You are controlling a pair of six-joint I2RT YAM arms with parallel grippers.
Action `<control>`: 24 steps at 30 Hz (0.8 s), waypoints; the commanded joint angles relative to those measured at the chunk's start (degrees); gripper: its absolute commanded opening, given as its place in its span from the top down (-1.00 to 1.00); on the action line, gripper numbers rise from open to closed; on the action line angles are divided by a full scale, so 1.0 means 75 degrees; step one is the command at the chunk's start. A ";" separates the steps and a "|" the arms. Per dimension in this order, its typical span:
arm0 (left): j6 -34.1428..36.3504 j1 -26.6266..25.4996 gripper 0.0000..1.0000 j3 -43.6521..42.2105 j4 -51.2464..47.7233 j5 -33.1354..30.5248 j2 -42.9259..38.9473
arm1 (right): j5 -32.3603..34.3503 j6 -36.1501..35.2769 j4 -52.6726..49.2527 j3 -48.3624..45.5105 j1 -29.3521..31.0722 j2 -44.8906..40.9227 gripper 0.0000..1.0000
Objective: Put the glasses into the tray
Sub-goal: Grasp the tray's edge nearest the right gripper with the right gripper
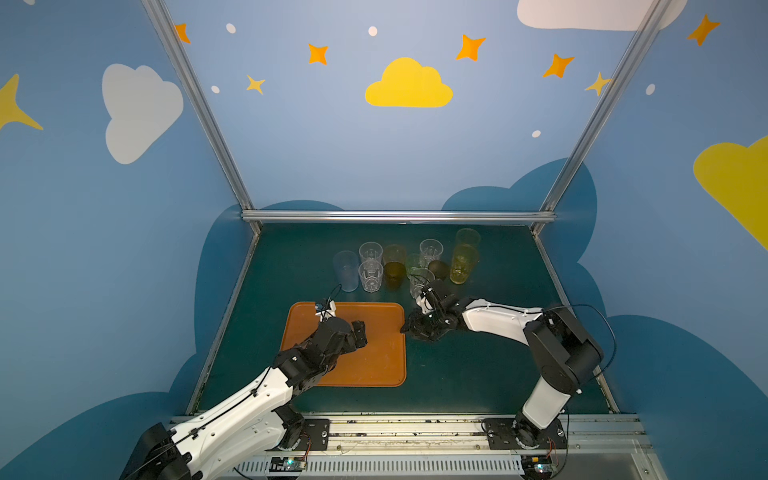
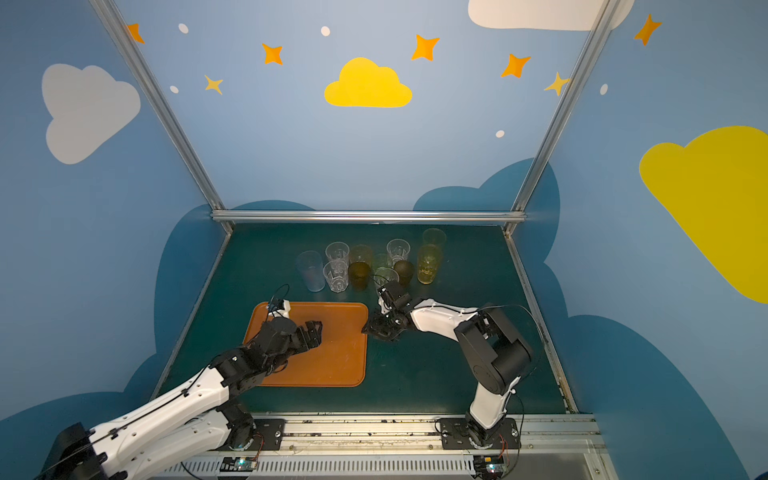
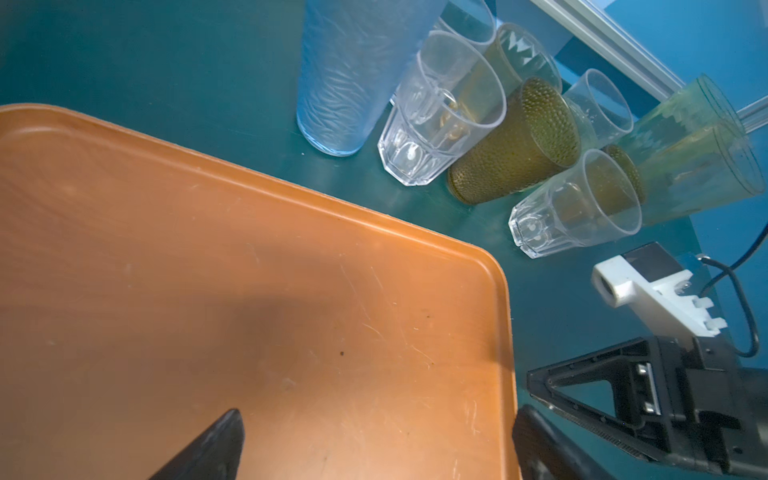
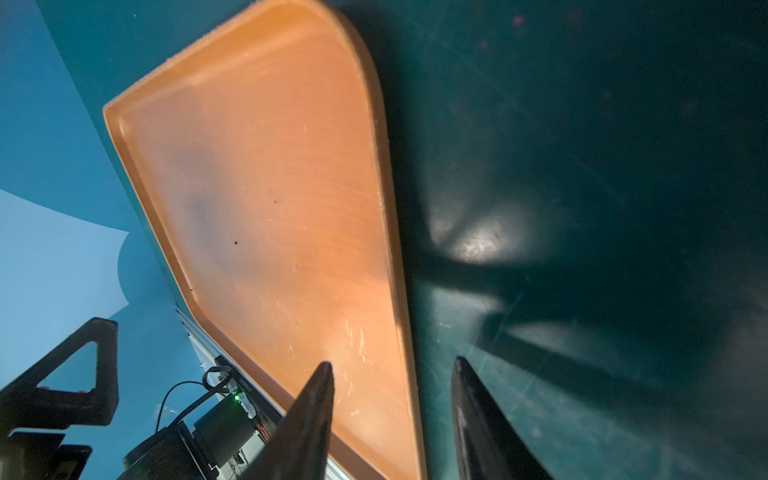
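The orange tray (image 1: 382, 365) lies left of centre on the dark green table, with nothing standing in it. Several glasses stand grouped behind it: a tall frosted bluish one (image 1: 345, 270), clear faceted ones (image 1: 370, 276), a dark brown one (image 1: 395, 274) and tall yellow ones (image 1: 464, 264). My left gripper (image 1: 359, 332) hovers over the tray (image 3: 208, 249), open and holding nothing (image 3: 380, 415). My right gripper (image 1: 409, 328) is low at the tray's right rim. Its fingers stand apart on either side of that rim (image 4: 392, 363), one over the tray (image 4: 270, 166), one over the table.
An aluminium frame rail (image 1: 399, 216) runs along the back just behind the glasses. Blue walls close in both sides. The arms' mounting rail (image 1: 407, 432) borders the front. The right arm's wrist camera sits close to the nearest clear glass (image 1: 420, 282).
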 commanded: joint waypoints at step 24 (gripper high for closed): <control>-0.0081 0.0204 -1.00 -0.0431 0.0051 -0.0185 -0.0462 | 0.0676 -0.0306 -0.0848 0.0841 0.0264 0.0974 0.47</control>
